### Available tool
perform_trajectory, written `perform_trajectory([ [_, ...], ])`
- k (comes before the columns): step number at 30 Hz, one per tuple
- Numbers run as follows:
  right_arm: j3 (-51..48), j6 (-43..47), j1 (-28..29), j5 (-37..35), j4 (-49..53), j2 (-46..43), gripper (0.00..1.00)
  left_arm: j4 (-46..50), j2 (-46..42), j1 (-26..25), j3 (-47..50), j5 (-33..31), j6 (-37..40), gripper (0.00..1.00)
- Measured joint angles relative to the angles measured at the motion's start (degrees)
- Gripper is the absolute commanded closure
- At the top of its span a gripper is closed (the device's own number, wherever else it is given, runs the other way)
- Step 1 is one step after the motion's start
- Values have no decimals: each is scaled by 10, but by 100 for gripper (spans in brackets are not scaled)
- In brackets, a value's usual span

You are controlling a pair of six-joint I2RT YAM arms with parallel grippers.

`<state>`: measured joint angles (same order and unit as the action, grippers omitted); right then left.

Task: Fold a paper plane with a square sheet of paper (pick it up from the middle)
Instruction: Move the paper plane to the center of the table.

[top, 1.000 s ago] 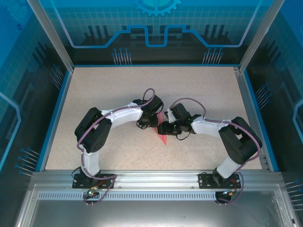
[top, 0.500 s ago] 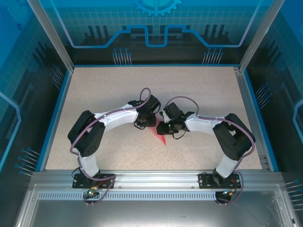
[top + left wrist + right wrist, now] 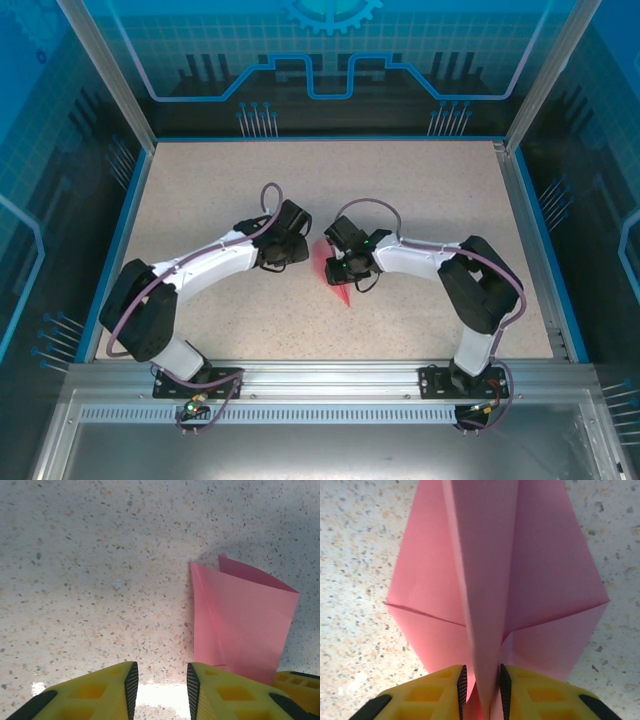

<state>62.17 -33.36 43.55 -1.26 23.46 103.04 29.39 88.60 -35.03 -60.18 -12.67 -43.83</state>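
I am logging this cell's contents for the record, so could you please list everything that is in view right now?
paper plane: one, pink-red, partly folded, middle of the table.
table: one, speckled beige with a blue edge.
enclosure panels: blue, printed, around the table.
metal rail: one, silver, near edge, carrying both arm bases.
left gripper: one, yellow fingers, open, beside the paper plane.
right gripper: one, yellow fingers, part open around the paper plane's centre fold.

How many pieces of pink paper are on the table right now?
1. The folded pink paper sits mid-table, its centre ridge between the part-open right jaws, with the left jaws open beside it. More may be hidden from view.
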Motion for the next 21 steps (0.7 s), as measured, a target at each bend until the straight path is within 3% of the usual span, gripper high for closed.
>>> perform_trajectory([
  [4,11,0,5,-20,21,14,75,-7,-26,2,25,-12,-8,64],
  [9,21,0,8,-33,43,21,88,-16,-47,10,39,-20,-12,64],
  [14,49,-9,11,-62,71,21,90,-23,-58,16,56,-27,-12,63],
  [21,168,-60,9,-148,155,46,89,-28,-88,26,84,-43,-13,62],
])
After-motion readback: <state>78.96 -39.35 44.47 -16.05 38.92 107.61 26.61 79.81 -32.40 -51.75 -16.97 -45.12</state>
